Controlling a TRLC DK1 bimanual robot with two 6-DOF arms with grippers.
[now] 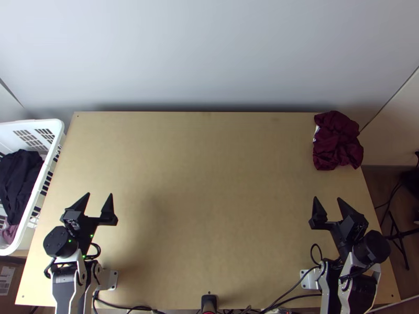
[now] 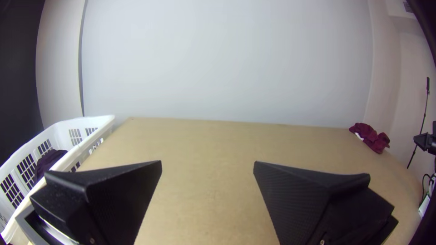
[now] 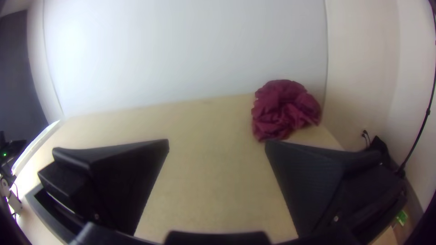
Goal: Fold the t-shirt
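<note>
At the left edge of the top view, dark crumpled cloth (image 1: 20, 175) is contained in a white plastic basket (image 1: 31, 124). At lower left, the black left gripper (image 1: 99, 194) is spread wide, nothing grasped. At lower right, the black right gripper (image 1: 327, 199) is likewise parted and empty. At upper right, the maroon fabric t-shirt (image 1: 338, 141) is bunched on the light wooden table (image 1: 209, 183).

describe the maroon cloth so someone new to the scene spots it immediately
Start at the light wooden table and go to its far right corner, beyond the right gripper. The bunched maroon cloth lies there, unlike the dark clothing inside the white basket.
</note>
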